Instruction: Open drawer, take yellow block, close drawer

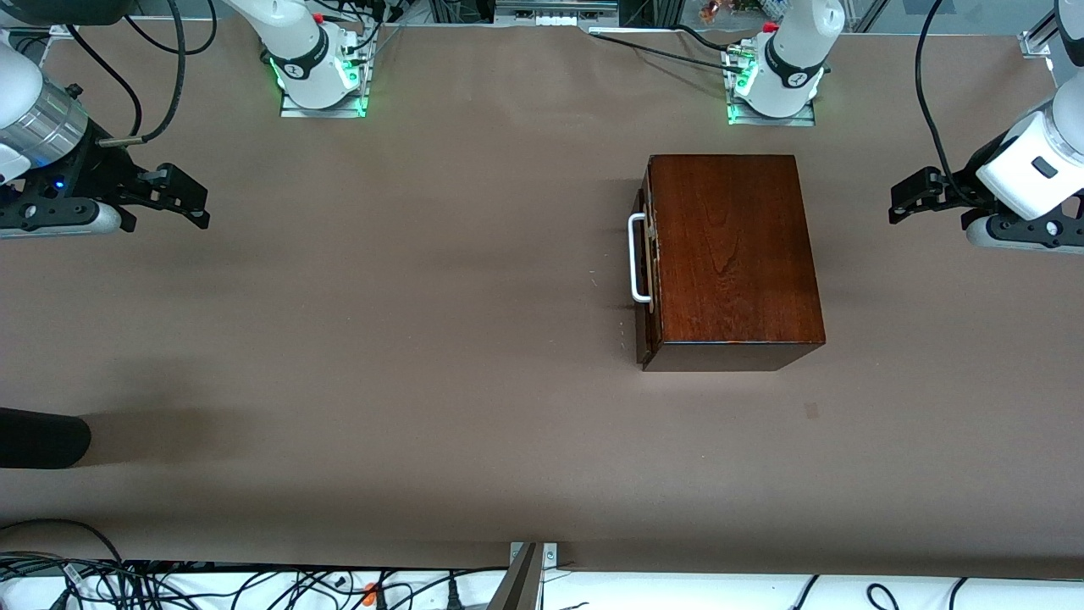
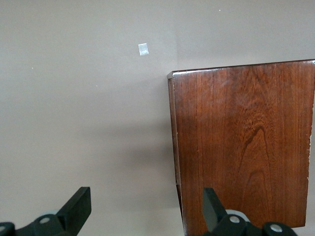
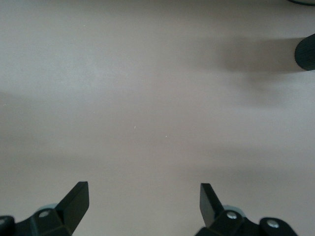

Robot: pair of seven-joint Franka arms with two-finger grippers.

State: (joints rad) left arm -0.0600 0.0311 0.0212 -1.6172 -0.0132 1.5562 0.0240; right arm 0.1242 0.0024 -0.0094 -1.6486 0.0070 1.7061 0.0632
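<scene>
A dark reddish-brown wooden box (image 1: pixel 730 254) stands on the table toward the left arm's end. Its drawer (image 1: pixel 647 271) is shut, with a white U-shaped handle (image 1: pixel 637 258) on the face turned toward the right arm's end. The box top also shows in the left wrist view (image 2: pixel 246 147). The yellow block is hidden. My left gripper (image 1: pixel 899 202) is open and empty, over the table beside the box at the left arm's end. My right gripper (image 1: pixel 196 199) is open and empty, over bare table at the right arm's end. In the wrist views each gripper (image 2: pixel 145 201) (image 3: pixel 144 196) has its jaws wide apart.
The brown table cover (image 1: pixel 381 339) spreads between the right gripper and the box. A dark rounded object (image 1: pixel 38 439) lies at the table edge at the right arm's end, nearer the front camera. A small pale mark (image 2: pixel 143 49) is on the table beside the box.
</scene>
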